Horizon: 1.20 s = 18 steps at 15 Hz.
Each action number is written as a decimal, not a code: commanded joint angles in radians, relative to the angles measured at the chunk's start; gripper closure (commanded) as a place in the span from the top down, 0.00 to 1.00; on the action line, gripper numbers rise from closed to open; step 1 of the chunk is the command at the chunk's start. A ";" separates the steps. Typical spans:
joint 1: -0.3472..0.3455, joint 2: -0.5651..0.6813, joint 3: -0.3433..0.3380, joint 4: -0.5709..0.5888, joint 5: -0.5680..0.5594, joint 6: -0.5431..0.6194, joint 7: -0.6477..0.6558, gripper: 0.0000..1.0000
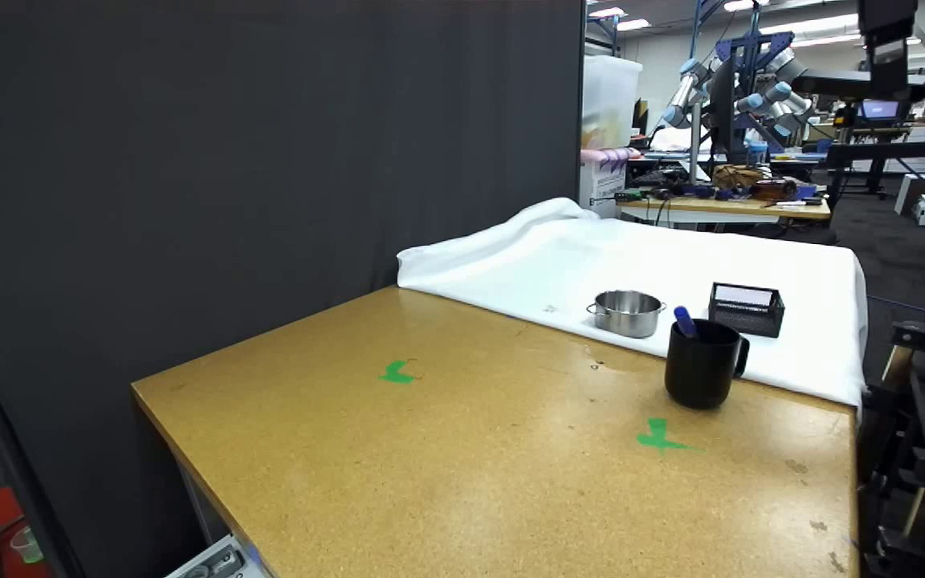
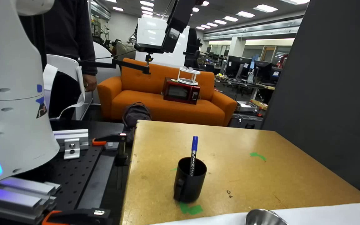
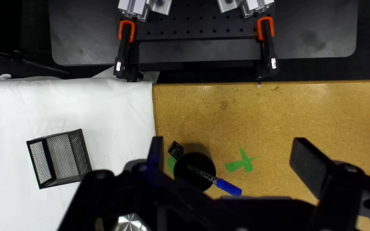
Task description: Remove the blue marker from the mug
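Note:
The black mug (image 1: 703,377) stands upright on the wooden table near the white cloth; it also shows in an exterior view (image 2: 188,189) and the wrist view (image 3: 189,168). The blue marker (image 1: 685,323) leans in the mug with its blue cap above the rim, in an exterior view (image 2: 194,145) and the wrist view (image 3: 228,187). Its body is pale with dark lettering; its lower end is inside the mug. My gripper (image 3: 228,141) is wide open and empty, high above the table. In the wrist view its left finger partly covers the mug; the marker lies between the fingers.
A shiny metal pot (image 1: 627,315) and a black mesh box (image 1: 746,319) stand on the white cloth (image 1: 800,361). Green tape marks the table (image 1: 511,449). Orange-black clamps (image 3: 125,48) hold the robot's base edge. A dark curtain (image 1: 270,160) borders the table. A person (image 2: 70,31) stands behind the robot.

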<state>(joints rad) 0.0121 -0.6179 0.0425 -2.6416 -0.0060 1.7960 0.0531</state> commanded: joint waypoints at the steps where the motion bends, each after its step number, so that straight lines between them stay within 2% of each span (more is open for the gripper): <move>1: -0.004 0.003 -0.006 0.018 -0.034 0.013 -0.026 1.00; 4: -0.003 0.005 -0.024 0.043 -0.078 0.076 -0.074 1.00; 7: 0.026 0.026 -0.081 0.033 -0.032 0.178 -0.192 1.00; 12: 0.075 0.118 -0.202 0.006 0.073 0.319 -0.507 1.00; 18: 0.111 0.187 -0.293 -0.081 0.154 0.583 -0.909 1.00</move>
<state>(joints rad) 0.0905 -0.4406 -0.2122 -2.6866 0.0951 2.2752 -0.6924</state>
